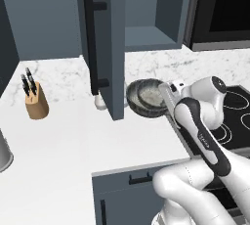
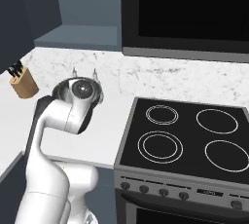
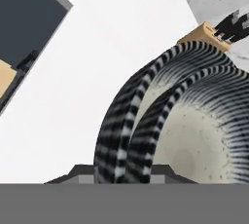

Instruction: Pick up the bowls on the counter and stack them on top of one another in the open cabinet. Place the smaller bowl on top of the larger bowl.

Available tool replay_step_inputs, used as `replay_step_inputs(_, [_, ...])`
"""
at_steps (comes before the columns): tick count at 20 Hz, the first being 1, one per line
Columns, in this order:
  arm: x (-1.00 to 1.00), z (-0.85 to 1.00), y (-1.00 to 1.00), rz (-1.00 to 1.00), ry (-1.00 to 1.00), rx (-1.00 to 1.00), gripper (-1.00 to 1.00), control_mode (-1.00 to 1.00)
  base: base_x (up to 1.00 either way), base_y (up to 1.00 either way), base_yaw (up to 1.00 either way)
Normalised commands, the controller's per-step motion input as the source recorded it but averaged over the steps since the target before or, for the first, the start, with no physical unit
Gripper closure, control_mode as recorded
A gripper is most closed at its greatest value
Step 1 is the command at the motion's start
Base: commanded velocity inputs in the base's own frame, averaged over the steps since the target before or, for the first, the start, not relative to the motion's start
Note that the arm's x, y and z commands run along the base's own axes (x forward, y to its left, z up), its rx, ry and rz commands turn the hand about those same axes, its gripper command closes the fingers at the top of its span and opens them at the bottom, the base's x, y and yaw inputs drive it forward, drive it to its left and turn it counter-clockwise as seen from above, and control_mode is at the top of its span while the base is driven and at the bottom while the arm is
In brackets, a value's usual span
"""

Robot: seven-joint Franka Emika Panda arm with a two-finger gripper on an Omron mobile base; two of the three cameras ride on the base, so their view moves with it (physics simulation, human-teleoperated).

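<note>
Plain white counter (image 1: 122, 141) runs across the whole scene, smooth and glossy, sitting on dark blue-grey drawers. Above it the cabinet (image 1: 151, 28) is open, flat matte door swung out with a long black bar handle, one bare shelf inside.

Both bowls are off to the right of that door, right by the edge of the black glass stovetop (image 2: 189, 140) with its thin white ring burners. The smaller bowl (image 1: 152, 93) sits nested inside the larger bowl (image 1: 134, 102), and the pair looks roughly upright rather than tipped on its side. From the hand view you get two dark ribbed rims side by side, stripey looking, with the pale speckled inside curving away.

The gripper (image 3: 124, 172) is right down on those rims, its tips at either side of them; can't really tell if it's actually clamped.

Rounded wooden knife block (image 1: 36, 101) with black handles stands off to the left.
</note>
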Motion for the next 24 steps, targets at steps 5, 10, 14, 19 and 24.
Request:
replay_step_inputs(5, [-0.24,1.0,0.01,0.06,0.0,0.0,1.0,-1.0,0.0,0.0,0.0])
replay_step_inputs(10, [-0.2,1.0,0.0,0.03,0.0,0.0,1.0,-1.0,0.0,0.0,0.0])
replay_step_inputs(14, [0.31,1.0,0.02,0.0,0.0,0.0,1.0,-1.0,0.0,0.0,0.0])
replay_step_inputs(19, [0.81,0.93,0.13,0.0,0.0,0.0,1.0,-1.0,0.0,0.0,0.0])
replay_step_inputs(24, [0.94,0.47,0.09,-0.05,0.0,-0.03,1.0,-1.0,0.0,0.0,0.0])
